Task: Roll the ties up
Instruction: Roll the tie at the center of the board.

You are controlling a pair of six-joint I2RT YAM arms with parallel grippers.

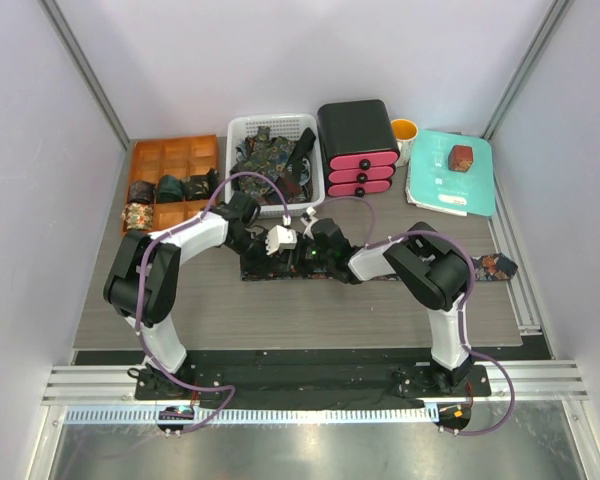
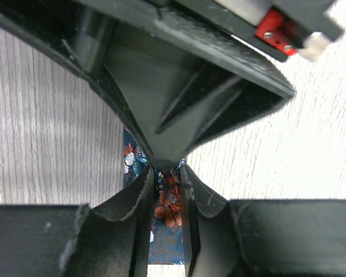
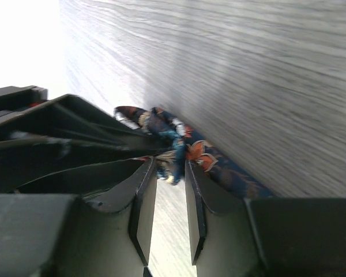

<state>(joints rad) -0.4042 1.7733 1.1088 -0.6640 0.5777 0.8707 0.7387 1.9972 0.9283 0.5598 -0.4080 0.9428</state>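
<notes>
One dark floral tie [image 1: 494, 267] lies across the table, from under both grippers to the right edge, partly hidden by the right arm. The two grippers meet tip to tip over its left end. My left gripper [image 1: 283, 246] [image 2: 167, 171] is part open over the tie [image 2: 168, 202], with orange-flowered fabric filling the gap between its fingers. My right gripper [image 1: 313, 250] [image 3: 169, 168] is part open around a bunched fold of the tie [image 3: 205, 156] at its fingertips. Rolled ties [image 1: 170, 187] sit in the orange tray [image 1: 170, 155], and loose ties [image 1: 265, 150] fill the white basket [image 1: 238, 130].
A black chest with pink drawers [image 1: 358, 150] stands behind the grippers. A yellow cup [image 1: 405, 129] and a teal folder [image 1: 455, 185] with a small red-brown box [image 1: 461, 157] are at the back right. Grey walls close in both sides.
</notes>
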